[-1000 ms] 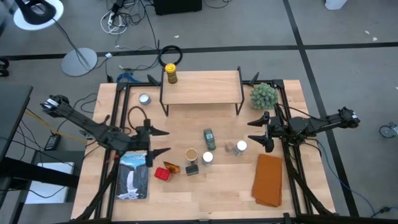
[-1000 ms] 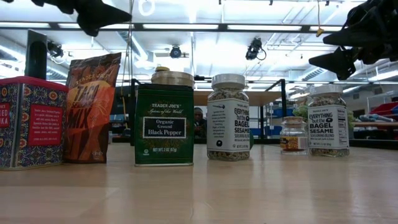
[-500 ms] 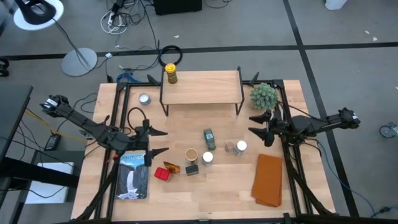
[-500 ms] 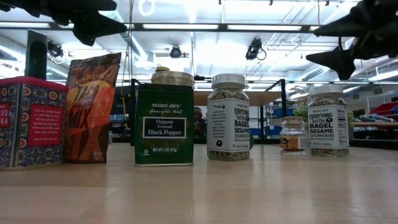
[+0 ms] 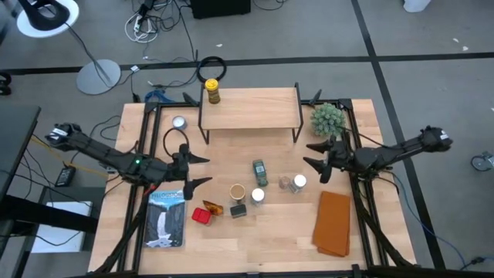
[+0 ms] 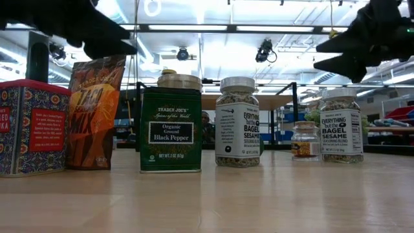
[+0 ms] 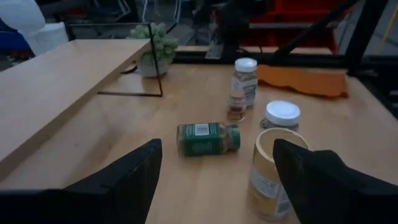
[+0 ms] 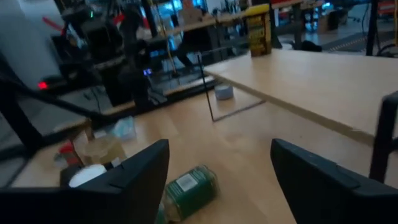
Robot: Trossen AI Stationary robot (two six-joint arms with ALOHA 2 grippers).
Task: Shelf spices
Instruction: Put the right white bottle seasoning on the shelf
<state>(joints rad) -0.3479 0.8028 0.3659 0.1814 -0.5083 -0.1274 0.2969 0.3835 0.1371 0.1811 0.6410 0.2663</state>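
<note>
Spices sit mid-table: I see a green jar [image 5: 259, 172] on its side, one yellow-lidded jar [image 5: 212, 91] up on the shelf [image 5: 255, 108]. Left gripper [image 5: 197, 170] and right gripper [image 5: 313, 160] hover spread, gripping nothing.

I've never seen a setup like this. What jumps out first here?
A huddle of spice containers stands mid-table, one green jar lying on its side. Behind them a wooden shelf holds a single yellow-lidded jar at its left end. Two dark arms reach in from either side, left end effector and right end effector both open and empty.
</note>
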